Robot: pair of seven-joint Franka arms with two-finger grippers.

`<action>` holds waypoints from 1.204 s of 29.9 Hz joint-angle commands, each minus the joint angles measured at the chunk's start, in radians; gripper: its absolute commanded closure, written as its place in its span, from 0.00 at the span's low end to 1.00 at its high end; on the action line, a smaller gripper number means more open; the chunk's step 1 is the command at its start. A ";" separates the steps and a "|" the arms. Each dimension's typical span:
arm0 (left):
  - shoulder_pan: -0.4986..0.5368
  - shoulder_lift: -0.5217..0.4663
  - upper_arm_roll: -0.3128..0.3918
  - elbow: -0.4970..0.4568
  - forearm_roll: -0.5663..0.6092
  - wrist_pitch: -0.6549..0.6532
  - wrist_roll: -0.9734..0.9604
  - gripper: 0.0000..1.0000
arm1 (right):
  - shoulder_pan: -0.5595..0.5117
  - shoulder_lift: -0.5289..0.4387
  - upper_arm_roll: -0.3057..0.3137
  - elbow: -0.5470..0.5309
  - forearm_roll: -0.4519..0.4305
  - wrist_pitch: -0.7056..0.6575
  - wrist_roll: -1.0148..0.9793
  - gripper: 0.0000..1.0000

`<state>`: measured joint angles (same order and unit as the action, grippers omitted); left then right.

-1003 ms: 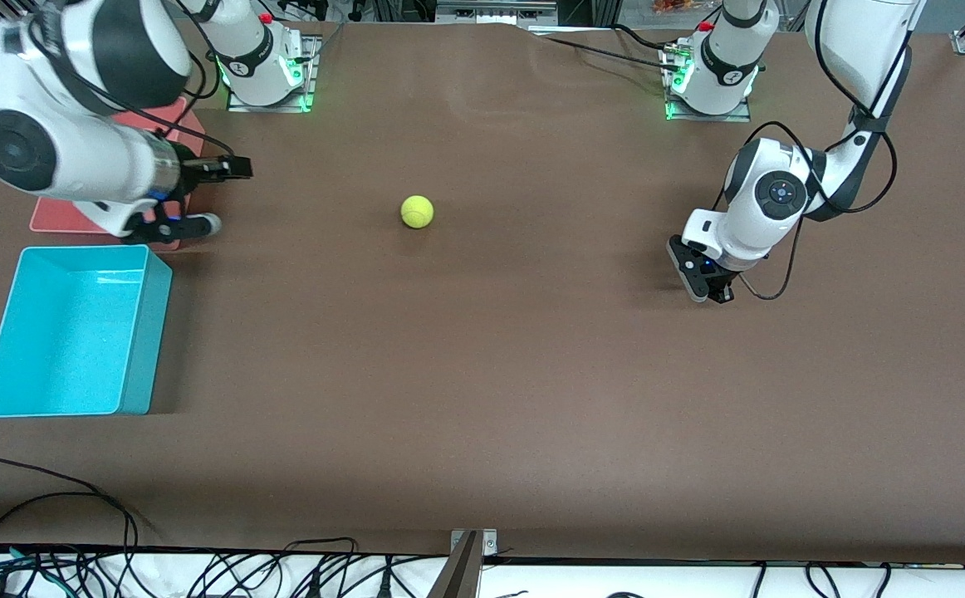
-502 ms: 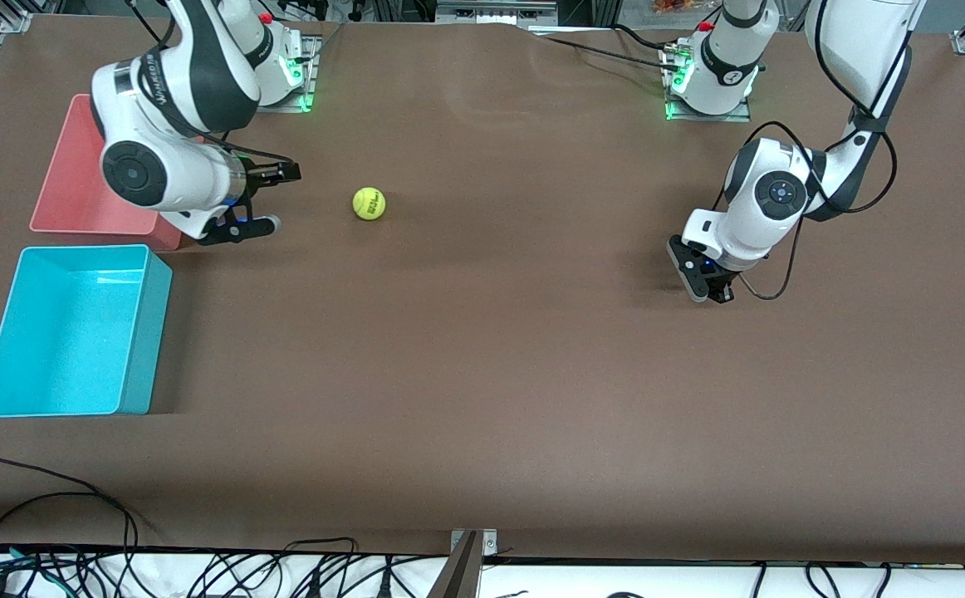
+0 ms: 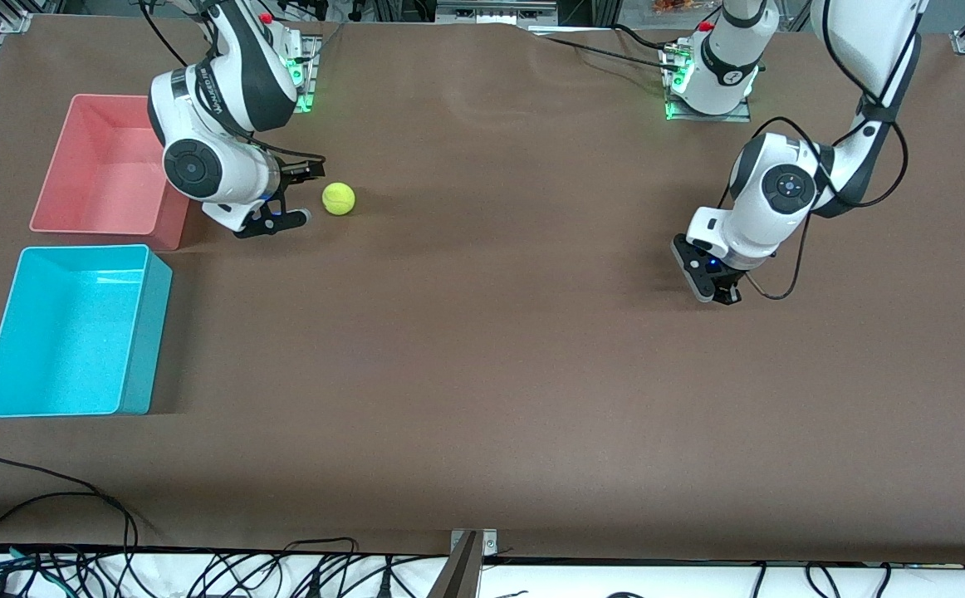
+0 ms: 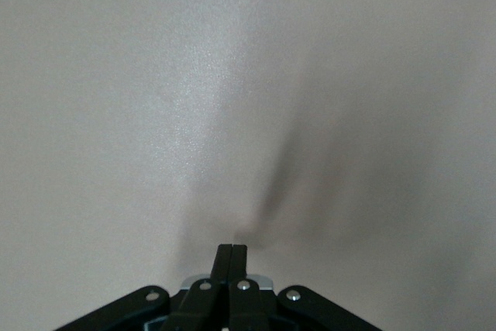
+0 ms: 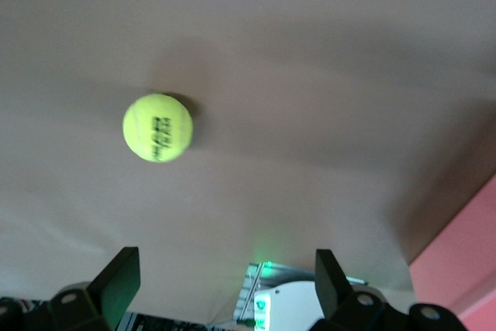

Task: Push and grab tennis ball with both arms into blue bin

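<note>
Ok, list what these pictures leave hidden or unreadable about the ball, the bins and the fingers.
- Tennis ball print: blurred in the right wrist view, too small in the front view.
- Right gripper: finger bases cut off by the right wrist view's edge.
- Pink bin: one corner hidden by the right arm in the front view.
- Blue bin: absent from both wrist views.
- Left gripper: only table shows past its shut fingers.

surface: brown table (image 3: 532, 374) | front edge: tangled black cables (image 3: 75, 565) | light: even

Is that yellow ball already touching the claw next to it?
Apart. The front view shows bare table between the tennis ball and the right end effector, and the right wrist view shows the ball ahead of its open fingers.
</note>
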<state>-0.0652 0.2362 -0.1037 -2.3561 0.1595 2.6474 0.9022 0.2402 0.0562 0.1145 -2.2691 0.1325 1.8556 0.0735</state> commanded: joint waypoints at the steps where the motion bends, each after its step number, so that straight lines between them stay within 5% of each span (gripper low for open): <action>1: 0.004 -0.138 -0.001 -0.012 0.032 -0.099 -0.028 0.59 | -0.002 -0.026 0.004 -0.041 0.016 0.033 0.003 0.00; 4: 0.004 -0.170 -0.001 -0.011 0.032 -0.125 -0.028 0.45 | -0.002 -0.022 0.005 -0.059 0.016 0.059 0.003 0.00; 6: 0.004 -0.201 -0.001 -0.011 0.032 -0.150 -0.028 0.22 | -0.002 -0.021 0.005 -0.078 0.016 0.085 0.003 0.00; 7: 0.004 -0.221 -0.001 -0.011 0.032 -0.165 -0.022 0.00 | -0.002 -0.019 0.005 -0.093 0.016 0.100 0.003 0.00; 24: 0.010 -0.518 -0.001 0.006 0.032 -0.355 -0.017 0.00 | 0.004 0.044 0.027 -0.231 0.016 0.344 0.003 0.00; 36: 0.010 -0.555 0.001 0.254 0.031 -0.677 -0.026 0.00 | 0.004 0.102 0.092 -0.234 0.041 0.425 0.003 0.00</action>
<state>-0.0567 -0.3211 -0.1028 -2.2147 0.1594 2.0958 0.9002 0.2406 0.1307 0.1683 -2.4900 0.1476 2.2246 0.0740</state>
